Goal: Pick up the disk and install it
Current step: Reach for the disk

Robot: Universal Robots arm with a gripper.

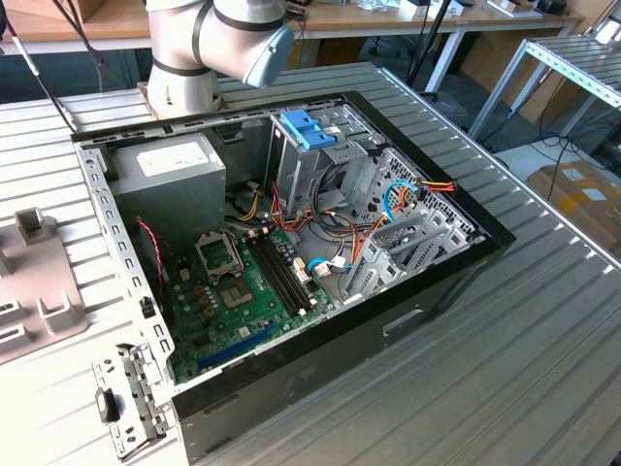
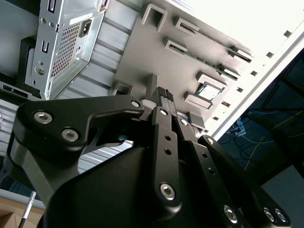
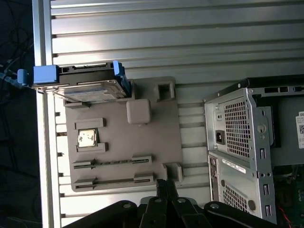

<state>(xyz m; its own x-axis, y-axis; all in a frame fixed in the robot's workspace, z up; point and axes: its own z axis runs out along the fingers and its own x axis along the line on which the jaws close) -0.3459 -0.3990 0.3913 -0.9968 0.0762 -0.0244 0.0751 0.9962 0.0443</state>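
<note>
in the first wrist view the disk (image 3: 83, 85) sits at one edge of a grey plate (image 3: 128, 142) that lies on the ribbed metal table (image 3: 156, 28). that edge is the one farthest from the gripper (image 3: 164, 184). the disk's long axis runs parallel to the table's ribs and along that plate edge. the end with the blue tab (image 3: 23, 76) points away from the computer case (image 3: 237, 137), out past the plate's corner toward the table's rim. the other end points toward the case.

the disk looks tilted rather than flat: a dark narrow side shows beside a silvery broad face, though i cannot tell how steeply it leans. a bright blue carrier (image 3: 47, 73) frames it, with blue pieces at both ends.

the jaws are together with nothing between them, as both wrist views show. the fingertips hang near the plate's opposite edge, well apart from the disk. the plate carries raised blocks and narrow slots.

in the exterior view the arm (image 1: 213, 39) stands behind the open case. inside the case are a green motherboard (image 1: 233, 301), a grey power supply box (image 1: 170, 180) and a paler blue bracket (image 1: 309, 126) on top of the drive cage.
</note>
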